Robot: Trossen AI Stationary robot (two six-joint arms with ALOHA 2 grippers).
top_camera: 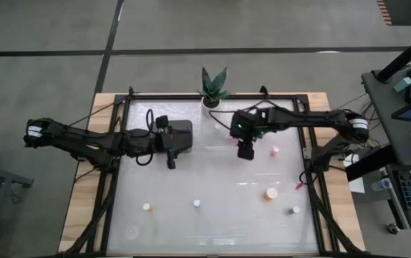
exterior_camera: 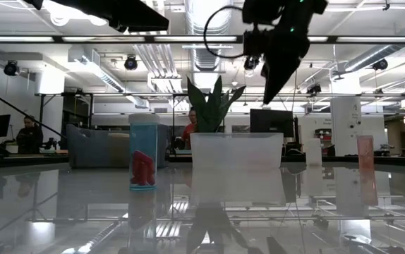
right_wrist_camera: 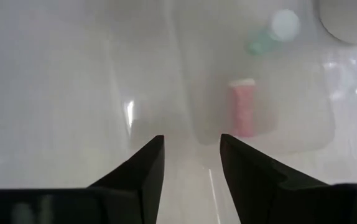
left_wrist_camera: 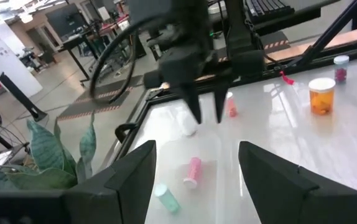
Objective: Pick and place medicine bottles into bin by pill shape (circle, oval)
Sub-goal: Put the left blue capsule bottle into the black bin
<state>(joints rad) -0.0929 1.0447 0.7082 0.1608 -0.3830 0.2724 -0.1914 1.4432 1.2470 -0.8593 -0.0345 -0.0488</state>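
A clear bin (right_wrist_camera: 303,134) sits on the table in front of the potted plant (top_camera: 215,89). In it lie a pink bottle (right_wrist_camera: 243,115) and a pale green bottle (right_wrist_camera: 270,34); both also show in the left wrist view, the pink one (left_wrist_camera: 193,171) beside the green one (left_wrist_camera: 166,198). My right gripper (top_camera: 245,152) hangs open and empty above the bin's near side, fingers pointing down (left_wrist_camera: 206,112). My left gripper (top_camera: 171,155) is open and empty, left of the bin, held level and facing it. Loose bottles stand on the table: pink (top_camera: 275,151), amber (top_camera: 271,193), and small ones (top_camera: 295,210), (top_camera: 197,203), (top_camera: 147,207).
The plant's white pot (right_wrist_camera: 352,15) stands just behind the bin. In the low view a bottle with red pills (exterior_camera: 143,161) stands left of the bin (exterior_camera: 236,159), and two more bottles (exterior_camera: 313,152), (exterior_camera: 365,156) stand to the right. The table frame's black bars (top_camera: 307,143) run along the edges.
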